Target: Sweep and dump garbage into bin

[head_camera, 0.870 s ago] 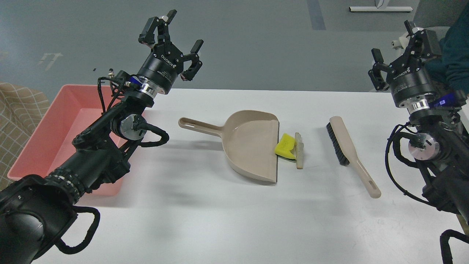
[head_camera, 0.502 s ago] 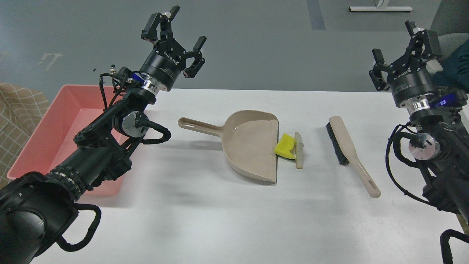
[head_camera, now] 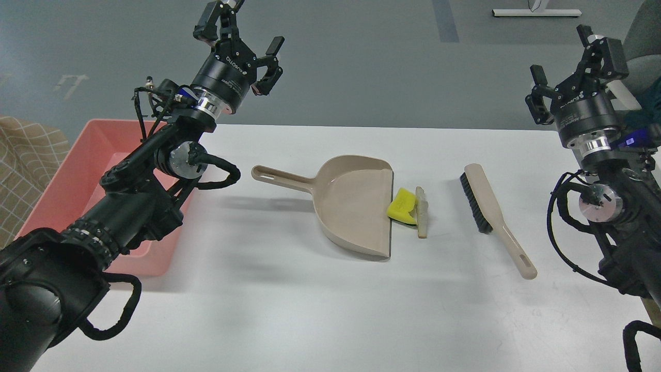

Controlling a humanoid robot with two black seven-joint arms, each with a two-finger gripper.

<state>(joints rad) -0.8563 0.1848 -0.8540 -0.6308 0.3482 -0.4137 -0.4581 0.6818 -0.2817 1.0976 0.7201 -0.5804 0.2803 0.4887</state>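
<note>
The garbage lies mid-table at the open mouth of a beige dustpan (head_camera: 351, 199): a bright yellow sponge chunk (head_camera: 403, 206) and, touching its right side, a pale bread-like slice (head_camera: 422, 212) seen on edge. A beige hand brush (head_camera: 488, 209) with black bristles lies to the right. The pink bin (head_camera: 67, 181) stands at the table's left end, partly hidden by my left arm. My left gripper (head_camera: 240, 28) is open and empty, raised above the table's far edge. My right gripper (head_camera: 573, 62) is open and empty, raised at the far right.
The white table (head_camera: 310, 299) ends at its far edge beyond the dustpan's back. A checked cloth (head_camera: 26, 155) lies left of the bin. Grey floor lies beyond the table.
</note>
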